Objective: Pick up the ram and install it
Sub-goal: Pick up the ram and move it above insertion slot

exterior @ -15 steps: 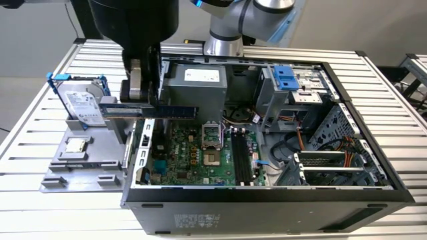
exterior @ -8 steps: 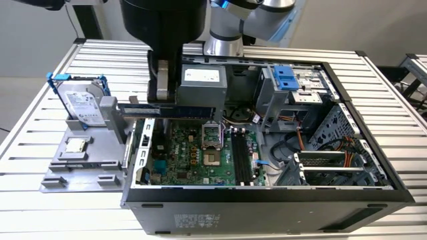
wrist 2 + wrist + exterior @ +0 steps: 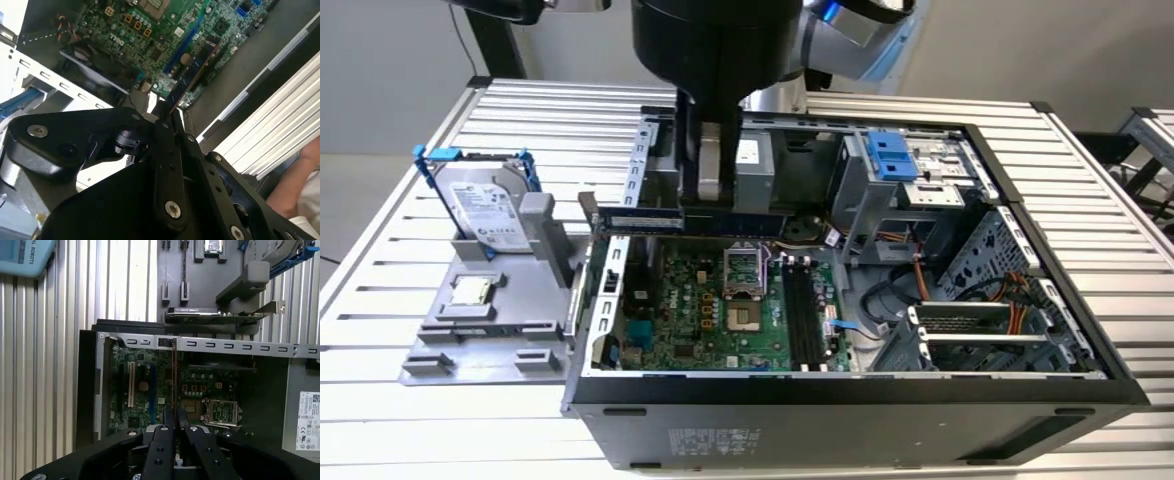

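Ram (image 3: 687, 220): pinched at mid-length between the fingers of the gripper (image 3: 707, 200), which press together on its two flat faces. Held level and standing on edge, with the long side running from the exterior view's left to its right. Positioned over the far part of the motherboard (image 3: 720, 310) inside the open computer case (image 3: 854, 400), apart from the black memory slots (image 3: 803, 320) lying nearer on the board.

Edge-on in the first wrist view, at a slant in the second, reaching out past the fingertips with the green board behind.

Outside the case, at the exterior view's left: hard drive (image 3: 487, 205) in a blue bracket, upright on a grey fixture (image 3: 494, 335); processor chip (image 3: 470, 290) lying flat just near of it.

Slatted metal table (image 3: 374, 300) under everything.

Person's forearm (image 3: 297, 177) beside the table edge in the second wrist view.
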Robot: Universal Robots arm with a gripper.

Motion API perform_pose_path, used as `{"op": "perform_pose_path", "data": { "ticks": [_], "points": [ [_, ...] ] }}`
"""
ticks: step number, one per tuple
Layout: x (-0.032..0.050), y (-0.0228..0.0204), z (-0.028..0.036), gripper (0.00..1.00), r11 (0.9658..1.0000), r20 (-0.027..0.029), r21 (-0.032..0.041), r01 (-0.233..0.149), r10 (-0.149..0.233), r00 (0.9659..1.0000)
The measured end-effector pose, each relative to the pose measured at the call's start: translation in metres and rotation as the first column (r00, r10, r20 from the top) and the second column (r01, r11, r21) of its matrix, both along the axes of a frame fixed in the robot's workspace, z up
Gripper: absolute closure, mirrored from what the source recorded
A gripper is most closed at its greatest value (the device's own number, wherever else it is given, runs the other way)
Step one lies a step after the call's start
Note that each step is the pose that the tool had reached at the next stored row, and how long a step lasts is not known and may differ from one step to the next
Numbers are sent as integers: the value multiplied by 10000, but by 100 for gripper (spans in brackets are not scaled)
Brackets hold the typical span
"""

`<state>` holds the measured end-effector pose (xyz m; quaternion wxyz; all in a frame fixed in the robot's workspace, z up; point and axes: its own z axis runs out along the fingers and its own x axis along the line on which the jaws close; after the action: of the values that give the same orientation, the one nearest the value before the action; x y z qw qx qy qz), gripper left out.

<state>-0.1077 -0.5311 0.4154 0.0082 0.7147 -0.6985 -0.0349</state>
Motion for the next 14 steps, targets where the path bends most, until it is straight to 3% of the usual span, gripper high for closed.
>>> {"op": "perform_pose_path", "data": {
  "ticks": [9, 12, 14],
  "points": [
    [340, 0, 0, 100, 10000, 2, 14, 0, 0, 10000],
    [442, 0, 0, 100, 10000, 47, 13, -3, 3, 10000],
    [502, 0, 1, 100, 10000, 110, 12, -3, 3, 9999]
  ]
}}
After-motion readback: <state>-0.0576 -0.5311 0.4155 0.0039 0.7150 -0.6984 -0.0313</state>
